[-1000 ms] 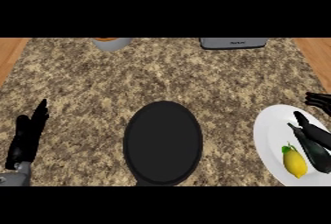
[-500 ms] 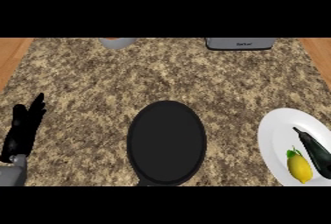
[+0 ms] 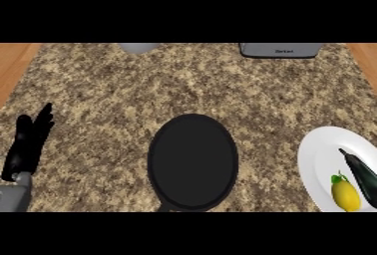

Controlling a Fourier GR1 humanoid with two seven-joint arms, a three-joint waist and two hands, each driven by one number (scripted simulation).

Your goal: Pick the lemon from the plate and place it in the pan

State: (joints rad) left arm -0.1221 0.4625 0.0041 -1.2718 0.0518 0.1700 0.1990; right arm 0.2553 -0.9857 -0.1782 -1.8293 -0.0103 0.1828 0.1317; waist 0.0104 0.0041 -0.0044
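Lemon (image 3: 345,194) is seen on plate (image 3: 320,164) lower right; pan (image 3: 193,161) at center; left hand (image 3: 28,144), fingers straight, rested lower left.

Left hand (image 3: 28,144) resting, fingers straight, upward.

Your head view looks down on a speckled granite counter (image 3: 221,84). A black pan (image 3: 193,162) sits at centre. At right, a white plate (image 3: 316,159) carries a yellow lemon (image 3: 345,193) beside a dark eggplant (image 3: 362,172). Your left hand (image 3: 28,142) rests at the left edge, fingers straight and pointing up.
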